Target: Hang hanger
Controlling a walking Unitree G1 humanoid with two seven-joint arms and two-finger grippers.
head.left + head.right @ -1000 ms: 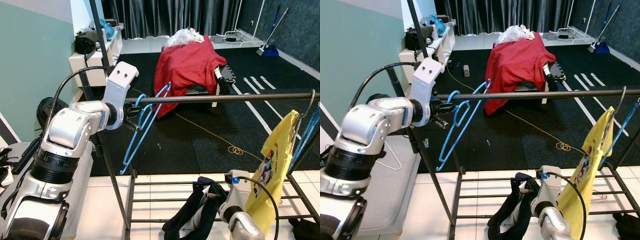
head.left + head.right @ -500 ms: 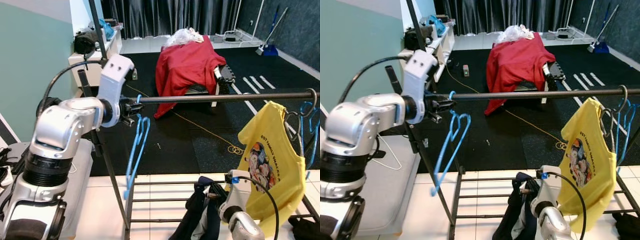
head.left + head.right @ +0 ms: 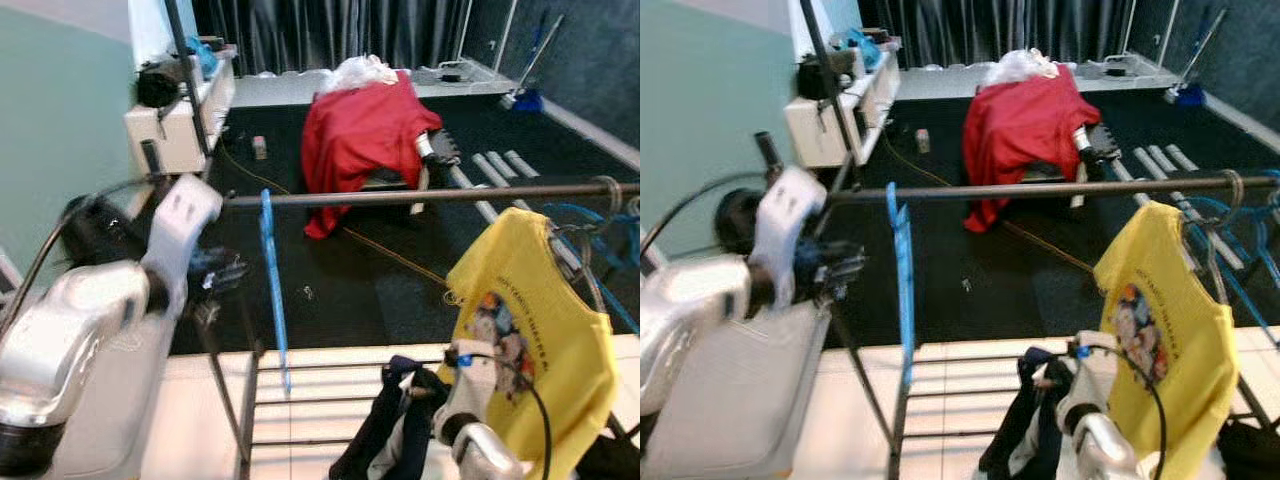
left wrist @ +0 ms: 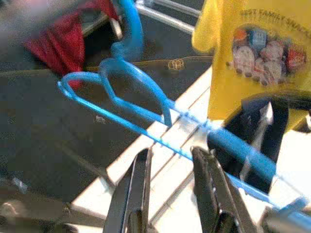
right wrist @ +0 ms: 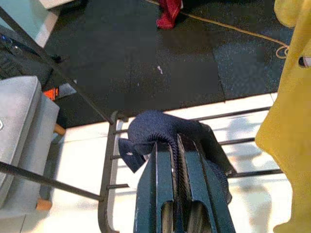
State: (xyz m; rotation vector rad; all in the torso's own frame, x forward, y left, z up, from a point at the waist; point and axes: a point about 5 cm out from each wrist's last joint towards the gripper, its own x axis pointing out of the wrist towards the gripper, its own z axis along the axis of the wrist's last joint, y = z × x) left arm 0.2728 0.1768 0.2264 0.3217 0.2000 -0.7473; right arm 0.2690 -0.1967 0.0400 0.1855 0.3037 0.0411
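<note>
A blue hanger hangs edge-on by its hook from the dark rail, near the rail's left end. My left gripper is lower and to the left of it, apart from it. In the left wrist view its black fingers stand open, with the blue hanger beyond them and nothing between them. Low at the front, my right gripper is shut on a navy garment, which drapes over the rack's lower bars.
A yellow printed T-shirt and blue hangers hang at the rail's right end. The rack's slanted post stands by my left arm. Behind are a red-draped bench, a white shelf, black mat and an orange cable.
My left gripper has let go of the blue hanger and drawn back down and to the left. The hanger now hangs straight from the rail. The camera has shifted a little.
</note>
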